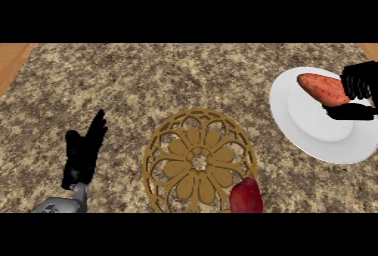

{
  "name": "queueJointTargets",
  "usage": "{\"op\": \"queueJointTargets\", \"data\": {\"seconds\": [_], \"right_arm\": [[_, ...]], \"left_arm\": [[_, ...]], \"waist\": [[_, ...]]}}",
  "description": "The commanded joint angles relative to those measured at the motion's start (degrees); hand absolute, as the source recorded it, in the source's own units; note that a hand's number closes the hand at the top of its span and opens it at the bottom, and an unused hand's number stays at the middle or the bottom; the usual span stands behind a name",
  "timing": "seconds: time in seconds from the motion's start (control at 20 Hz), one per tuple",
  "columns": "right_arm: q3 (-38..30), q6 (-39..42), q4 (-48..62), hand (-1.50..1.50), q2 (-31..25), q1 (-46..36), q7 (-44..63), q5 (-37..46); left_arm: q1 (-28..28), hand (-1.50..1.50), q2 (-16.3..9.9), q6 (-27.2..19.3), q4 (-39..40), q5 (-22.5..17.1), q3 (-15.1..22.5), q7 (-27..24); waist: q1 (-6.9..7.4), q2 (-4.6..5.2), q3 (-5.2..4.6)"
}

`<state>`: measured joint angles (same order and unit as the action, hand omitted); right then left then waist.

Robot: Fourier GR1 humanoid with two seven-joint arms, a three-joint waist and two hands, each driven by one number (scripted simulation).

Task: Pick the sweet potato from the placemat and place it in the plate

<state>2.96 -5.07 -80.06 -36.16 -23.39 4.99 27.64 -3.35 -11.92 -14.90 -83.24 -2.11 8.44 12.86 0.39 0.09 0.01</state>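
An orange-red sweet potato [322, 87] hangs over the upper part of the white plate [321, 132] at the right. My right hand [360, 81] comes in from the right edge, its fingers curled over the potato's right end and its thumb [351, 112] below it. I cannot tell whether the potato touches the plate. The round golden openwork placemat [198, 162] lies at the lower middle. My left hand [83, 152] rests open at the lower left, fingers up, away from the mat.
A dark red, oblong vegetable [246, 196] lies on the placemat's lower right edge, partly cut off by the view's bottom. The speckled stone counter [170, 80] spreads around, with wooden strips at the far left and right corners.
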Motion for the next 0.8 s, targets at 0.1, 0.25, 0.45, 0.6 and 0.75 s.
{"op": "queueJointTargets", "data": {"seconds": [0.1, 0.25, 0.45, 0.6, 0.75], "right_arm": [[-0.76, -1.80, 16.15, 1.50, 3.24, -5.34, -6.83, 5.33], [-0.36, 2.41, 25.09, 1.50, 2.13, -9.07, -9.22, 5.28], [-0.91, 8.00, 35.09, 1.50, 1.72, -14.32, -13.01, 4.76], [1.07, 13.65, 37.76, 1.50, 0.06, -10.88, -14.43, 5.33], [0.76, 16.03, 45.08, -1.50, -0.07, -15.53, -17.85, 6.59]], "left_arm": [[-0.41, 0.00, 0.33, 1.04, 2.89, 0.38, -2.50, -2.44], [-0.64, 0.00, 0.70, 0.67, -0.06, 0.92, -1.31, 0.14], [1.25, 0.00, -0.61, 2.27, -1.29, 0.91, -1.71, -0.51], [0.93, 0.00, -0.76, 3.36, 0.78, 0.11, -2.64, -2.37], [2.55, 0.00, 1.65, 0.88, -2.69, 2.19, -0.16, 0.16]], "waist": [[0.24, 0.10, 0.00], [0.78, 0.22, 0.02], [1.25, 0.30, 0.04], [0.90, 0.35, 0.02], [1.33, 0.27, 0.07]]}}
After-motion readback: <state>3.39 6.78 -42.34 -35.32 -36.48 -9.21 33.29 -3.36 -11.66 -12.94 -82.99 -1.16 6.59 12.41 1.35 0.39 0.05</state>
